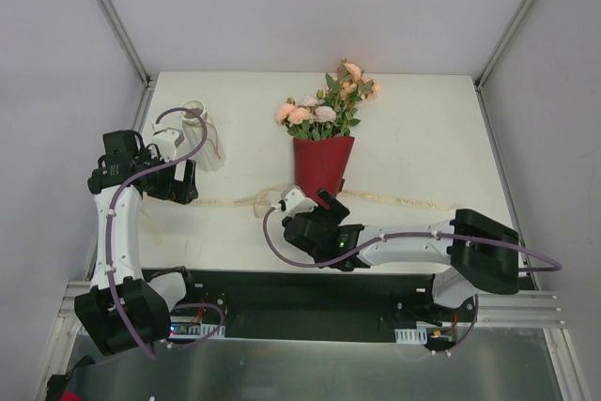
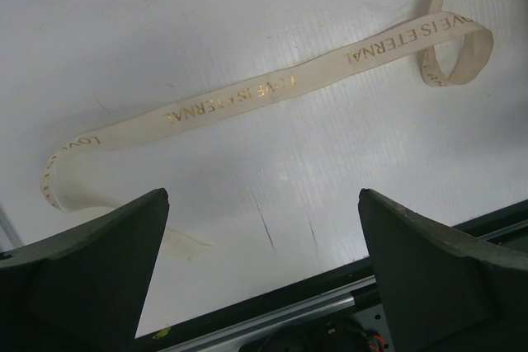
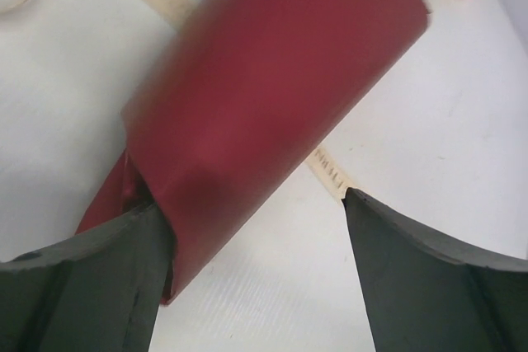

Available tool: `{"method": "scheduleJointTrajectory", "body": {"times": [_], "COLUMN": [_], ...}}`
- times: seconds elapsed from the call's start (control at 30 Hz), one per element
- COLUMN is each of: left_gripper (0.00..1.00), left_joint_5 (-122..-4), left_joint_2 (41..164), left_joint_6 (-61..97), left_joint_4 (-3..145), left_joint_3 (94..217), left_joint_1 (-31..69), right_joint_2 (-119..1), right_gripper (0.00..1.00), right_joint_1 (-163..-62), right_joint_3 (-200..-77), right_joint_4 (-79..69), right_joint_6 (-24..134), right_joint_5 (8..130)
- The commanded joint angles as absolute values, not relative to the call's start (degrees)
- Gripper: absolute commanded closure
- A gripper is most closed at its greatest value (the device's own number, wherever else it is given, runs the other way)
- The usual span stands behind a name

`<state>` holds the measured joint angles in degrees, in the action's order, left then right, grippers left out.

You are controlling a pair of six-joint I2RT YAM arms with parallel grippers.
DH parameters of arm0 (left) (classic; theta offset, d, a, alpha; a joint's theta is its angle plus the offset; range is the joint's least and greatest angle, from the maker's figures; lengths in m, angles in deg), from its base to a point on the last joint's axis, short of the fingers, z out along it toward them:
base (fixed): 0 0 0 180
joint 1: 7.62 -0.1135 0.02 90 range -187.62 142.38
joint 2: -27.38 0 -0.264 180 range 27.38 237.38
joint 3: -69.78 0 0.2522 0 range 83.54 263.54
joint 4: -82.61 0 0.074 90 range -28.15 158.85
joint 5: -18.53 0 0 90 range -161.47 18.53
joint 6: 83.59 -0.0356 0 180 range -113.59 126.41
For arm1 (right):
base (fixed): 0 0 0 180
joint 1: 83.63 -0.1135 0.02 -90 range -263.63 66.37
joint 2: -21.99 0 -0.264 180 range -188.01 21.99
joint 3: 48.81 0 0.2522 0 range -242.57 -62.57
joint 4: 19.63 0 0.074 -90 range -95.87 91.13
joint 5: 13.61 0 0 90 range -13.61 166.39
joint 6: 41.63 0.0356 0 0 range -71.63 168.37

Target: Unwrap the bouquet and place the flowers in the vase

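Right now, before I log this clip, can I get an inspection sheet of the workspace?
Surface: white table, faint scuffs.
Job's things: bouquet lying wrapped in its dark red cone; vase left of it; cream ribbon untied, loose on the table.
Clutter: nothing seen.
Grippers: left gripper open over the ribbon; right gripper open at the cone's narrow end.
Cables: purple cables along both arms.
Surroundings: white walls, metal rail at near edge.

Red-wrapped bouquet (image 1: 322,152) lies flat; cream vase (image 1: 205,138) leftward.
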<state>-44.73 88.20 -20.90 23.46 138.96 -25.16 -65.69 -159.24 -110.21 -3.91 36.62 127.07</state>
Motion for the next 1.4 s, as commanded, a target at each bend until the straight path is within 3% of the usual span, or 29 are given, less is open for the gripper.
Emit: {"method": "scheduleJointTrajectory", "body": {"times": [0.0,0.37,0.77,0.93,1.03,1.07,1.1,1.13,1.17,1.37], "left_gripper": [0.01,0.01,0.01,0.01,0.01,0.01,0.01,0.01,0.01,0.01], "left_joint_5": [-44.31,-45.02,-44.84,-44.31,-44.05,-43.96,-43.79,-43.44,-43.26,-43.87], "left_joint_2": [88.11,87.41,86.88,86.62,86.79,86.71,86.97,86.97,87.14,87.41], "left_joint_6": [-21.8,-21.98,-21.72,-21.98,-21.8,-21.8,-21.72,-21.63,-21.37,-20.49], "left_joint_4": [22.62,22.53,22.0,21.3,20.86,20.6,20.33,20.33,20.07,18.75], "left_joint_3": [139.26,139.88,141.46,142.43,143.66,144.35,144.62,144.97,145.67,147.26], "left_joint_1": [-24.5,-24.59,-24.67,-24.59,-24.59,-24.59,-24.5,-24.59,-24.5,-20.55], "right_joint_2": [-69.32,-69.77,-49.39,-41.74,-39.18,-40.4,-41.72,-43.38,-45.31,-46.56], "right_gripper": [0.16,0.17,0.16,0.14,0.1,0.1,0.09,0.09,0.07,0.02], "right_joint_1": [-159.66,-159.48,-158.69,-158.17,-157.55,-157.46,-157.46,-157.37,-157.11,-157.28], "right_joint_3": [-112.41,-113.29,-107.75,-109.85,-117.13,-120.11,-124.49,-126.1,-126.47,-124.97], "right_joint_4": [-14.11,-22.39,-25.74,-5.82,31.01,57.32,71.25,83.65,89.09,89.14], "right_joint_6": [31.07,27.89,24.02,38.31,70.5,81.92,109.96,121.73,121.84,125.62], "right_joint_5": [141.51,150.04,158.56,163.31,168.22,168.94,169.46,169.73,168.78,161.04]}}
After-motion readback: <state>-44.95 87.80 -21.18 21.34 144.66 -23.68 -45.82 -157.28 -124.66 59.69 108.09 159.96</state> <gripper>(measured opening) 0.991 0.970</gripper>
